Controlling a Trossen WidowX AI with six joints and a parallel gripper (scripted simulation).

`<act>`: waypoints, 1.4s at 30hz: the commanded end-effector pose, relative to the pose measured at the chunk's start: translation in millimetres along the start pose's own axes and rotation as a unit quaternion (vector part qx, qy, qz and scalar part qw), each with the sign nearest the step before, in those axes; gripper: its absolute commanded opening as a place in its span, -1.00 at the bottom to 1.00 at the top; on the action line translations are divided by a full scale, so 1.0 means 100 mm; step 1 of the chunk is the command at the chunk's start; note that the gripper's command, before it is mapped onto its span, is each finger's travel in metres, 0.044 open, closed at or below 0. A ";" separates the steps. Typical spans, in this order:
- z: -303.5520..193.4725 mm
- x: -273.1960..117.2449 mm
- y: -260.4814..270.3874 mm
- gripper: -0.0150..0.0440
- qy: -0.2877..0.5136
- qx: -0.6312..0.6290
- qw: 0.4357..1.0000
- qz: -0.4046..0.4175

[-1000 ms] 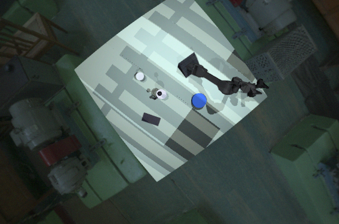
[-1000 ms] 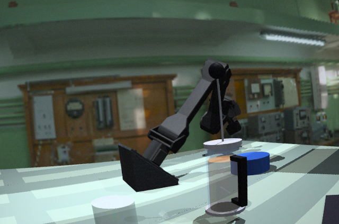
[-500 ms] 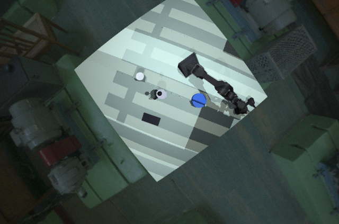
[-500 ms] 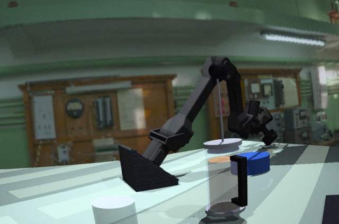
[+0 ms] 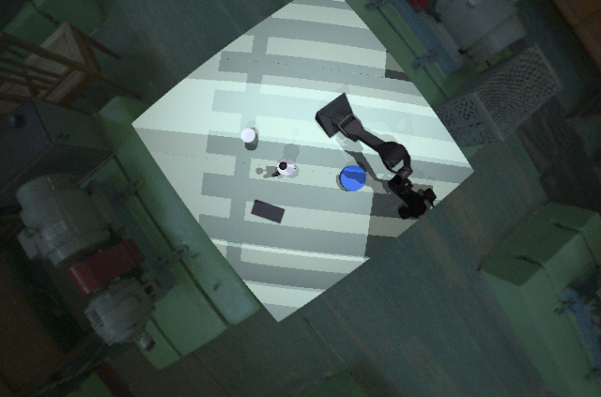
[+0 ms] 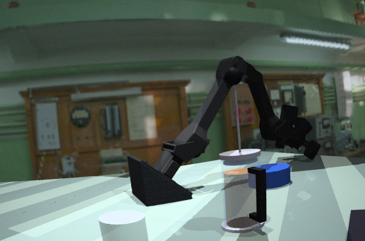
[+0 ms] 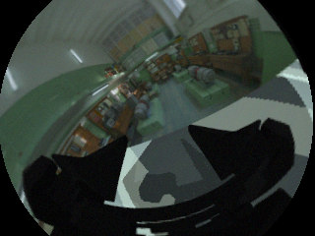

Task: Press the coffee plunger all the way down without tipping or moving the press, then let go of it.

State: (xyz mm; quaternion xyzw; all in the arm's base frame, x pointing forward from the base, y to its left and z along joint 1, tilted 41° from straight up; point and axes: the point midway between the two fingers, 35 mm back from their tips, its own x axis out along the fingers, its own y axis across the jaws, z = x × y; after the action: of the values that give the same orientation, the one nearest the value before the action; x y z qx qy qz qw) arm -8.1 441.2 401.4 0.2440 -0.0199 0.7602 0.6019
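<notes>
The coffee press stands upright, a clear cylinder with a pale lid and black handle. Its plunger is up: the black knob sits high above the lid on a long thin rod. An orange-brown surface shows inside the cylinder. My gripper is open and empty, far from the press near the table edge, beyond the blue disc. In the wrist view, its two dark fingers stand wide apart and the press is not visible.
A blue round block lies between the press and my gripper. A white cylinder stands on the other side of the press. A dark flat block lies near the press. The arm's base is on the table.
</notes>
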 end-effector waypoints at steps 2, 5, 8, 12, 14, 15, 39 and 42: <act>0.10 -0.17 -0.65 1.00 0.036 -0.060 0.995 -0.070; 0.25 -0.36 -1.12 1.00 0.052 -0.087 0.987 -0.123; 0.37 -0.61 -1.57 1.00 0.078 -0.110 0.976 -0.172; 0.51 -1.04 -2.12 1.00 0.119 -0.132 0.956 -0.235; 0.60 -1.30 -2.37 1.00 0.136 -0.140 0.944 -0.267; 0.64 -1.43 -2.47 1.00 0.144 -0.142 0.938 -0.282; 1.53 -5.34 -2.80 1.00 0.183 0.006 0.785 -0.591; 1.60 -5.74 -2.53 1.00 0.152 0.035 0.767 -0.623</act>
State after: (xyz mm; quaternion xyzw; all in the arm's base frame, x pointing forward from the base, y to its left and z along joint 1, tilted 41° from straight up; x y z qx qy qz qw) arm 384.4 -24.0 248.1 0.0778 0.2495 0.2752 0.9252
